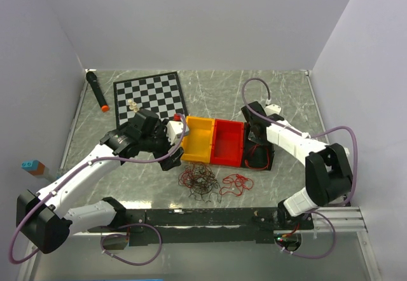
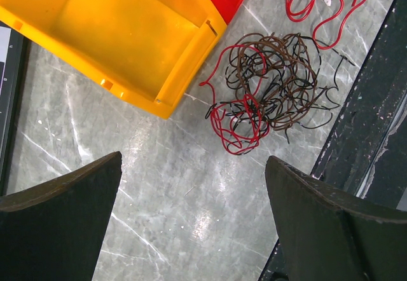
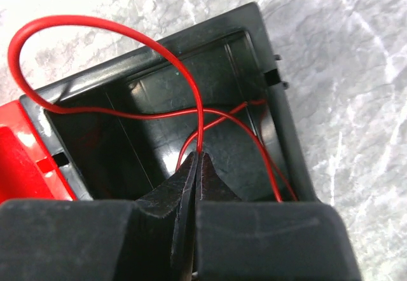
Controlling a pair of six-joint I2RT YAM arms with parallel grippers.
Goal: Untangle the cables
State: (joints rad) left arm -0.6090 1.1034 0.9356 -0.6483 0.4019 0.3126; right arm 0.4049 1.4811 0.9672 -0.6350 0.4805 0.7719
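The cables lie in front of the bins as a tangle of red, black and brown wires (image 1: 200,182) (image 2: 267,90). A separate red cable (image 1: 236,184) (image 2: 324,1) curls just right of it. My left gripper (image 1: 173,160) (image 2: 194,224) is open and empty, hovering over bare table left of the tangle. My right gripper (image 1: 257,142) (image 3: 200,157) is shut on a thin red cable (image 3: 95,23) inside the black bin (image 1: 261,160) (image 3: 191,65). That cable loops over the bin's far rim and crosses its floor.
A yellow bin (image 1: 198,140) (image 2: 127,33) and a red bin (image 1: 227,142) (image 3: 19,160) stand side by side left of the black bin. A chessboard (image 1: 149,93) with a few pieces and a black microphone (image 1: 95,90) lie at the back left. A dark rail (image 1: 203,217) runs along the near edge.
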